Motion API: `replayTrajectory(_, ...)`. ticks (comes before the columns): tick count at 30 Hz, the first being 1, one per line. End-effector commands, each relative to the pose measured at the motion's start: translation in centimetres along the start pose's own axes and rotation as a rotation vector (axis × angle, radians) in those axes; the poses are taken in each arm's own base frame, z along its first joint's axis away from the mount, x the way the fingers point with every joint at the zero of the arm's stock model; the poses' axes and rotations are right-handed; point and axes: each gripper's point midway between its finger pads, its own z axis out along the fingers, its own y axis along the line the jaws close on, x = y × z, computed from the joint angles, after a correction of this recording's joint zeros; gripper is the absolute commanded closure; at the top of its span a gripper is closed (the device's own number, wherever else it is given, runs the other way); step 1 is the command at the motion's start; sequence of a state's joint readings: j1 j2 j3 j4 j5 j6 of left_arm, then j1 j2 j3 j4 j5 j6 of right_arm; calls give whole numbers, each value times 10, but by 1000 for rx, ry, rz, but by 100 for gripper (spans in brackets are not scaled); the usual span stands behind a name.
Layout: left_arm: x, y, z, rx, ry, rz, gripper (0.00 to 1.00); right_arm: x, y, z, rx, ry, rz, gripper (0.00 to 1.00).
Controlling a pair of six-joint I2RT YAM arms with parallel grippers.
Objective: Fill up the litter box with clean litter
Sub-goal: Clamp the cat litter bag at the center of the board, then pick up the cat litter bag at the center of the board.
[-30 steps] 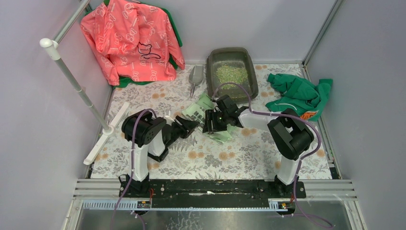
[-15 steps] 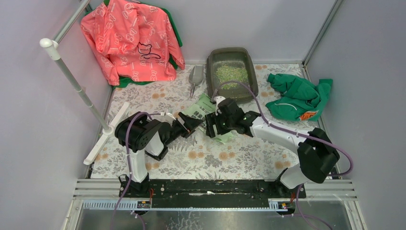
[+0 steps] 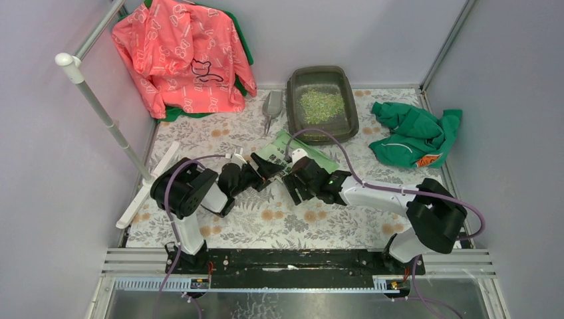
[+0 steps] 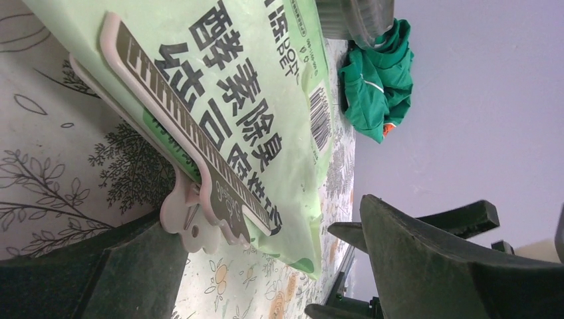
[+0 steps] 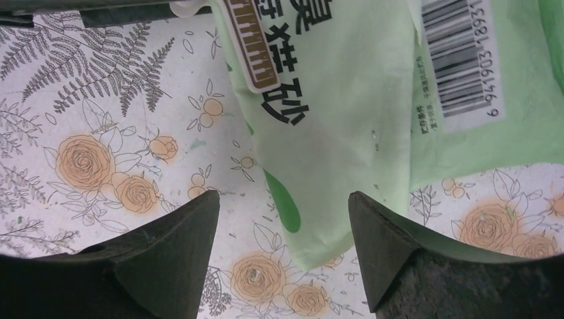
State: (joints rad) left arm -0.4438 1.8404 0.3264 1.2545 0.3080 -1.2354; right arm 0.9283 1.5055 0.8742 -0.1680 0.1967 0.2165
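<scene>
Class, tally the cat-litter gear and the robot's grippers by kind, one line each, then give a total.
litter box: 1
scoop: 1
litter bag: 1
bag clip: 1
grippers: 2, the left gripper and the right gripper
Total: 6

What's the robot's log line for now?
litter box: clean litter inside | bag: clipped | left claw: open | right claw: open

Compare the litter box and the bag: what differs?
The litter box is a dark rigid tray holding a litter heap; the bag is light green and flat. The box sits at the far edge of the table; the bag lies in the middle, a pink clip on it. Both rest on the table.
</scene>
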Motion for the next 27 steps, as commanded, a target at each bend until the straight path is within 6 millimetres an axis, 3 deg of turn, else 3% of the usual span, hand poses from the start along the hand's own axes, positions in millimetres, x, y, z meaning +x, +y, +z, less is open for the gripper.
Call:
replayTrajectory(1,13,28,-5,-131,61,0,1,-27,10,5,47,-95,-83,22)
replayTrajectory(8,7,7,4,-85,52,0,1,-23,16,14,87,-108,-126,25)
replayTrajectory(21,7,-36,7,123,67,-102,3,-11,-15,47,319,-83,-160,31)
replayTrajectory(23,7,-39,5,138,67,-114,4,-8,-18,49,346,-73,-170,39)
replayTrajectory(27,5,-40,-1,129,57,-110,4,-9,-24,42,382,-88,-163,65)
